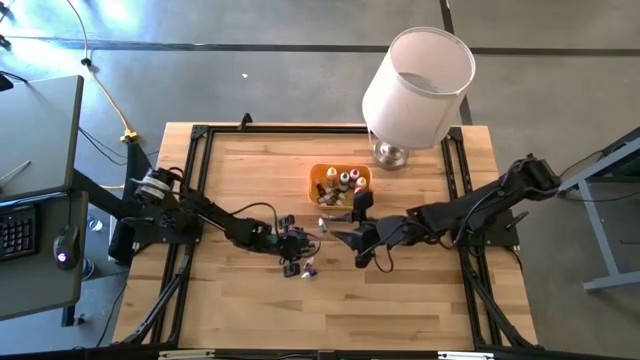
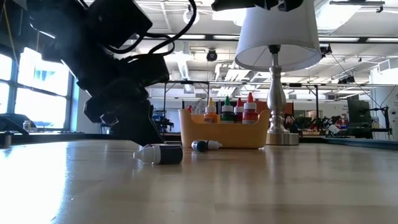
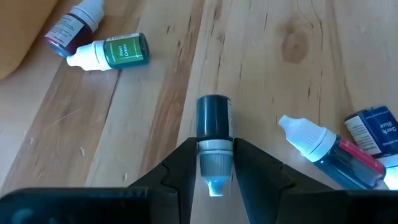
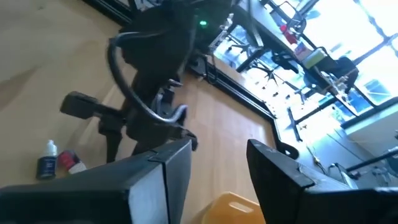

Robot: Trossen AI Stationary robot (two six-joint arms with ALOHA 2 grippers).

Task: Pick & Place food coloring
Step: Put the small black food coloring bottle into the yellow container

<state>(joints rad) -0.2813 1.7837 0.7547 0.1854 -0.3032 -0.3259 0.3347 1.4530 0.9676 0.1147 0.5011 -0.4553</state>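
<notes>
Left claw (image 3: 214,163) around dark bottle (image 3: 214,121).

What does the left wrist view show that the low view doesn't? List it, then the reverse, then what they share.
Only the left wrist view: the left gripper closed on the neck of a dark bottle, a green-labelled bottle lying on the wood, and a dark blue label at the frame edge.

Only the low view: the bottles standing upright in the orange tray, the lamp behind it, and the room beyond.

Both: the orange tray, at least its edge, and the wooden table with loose bottles lying on their sides.
</notes>
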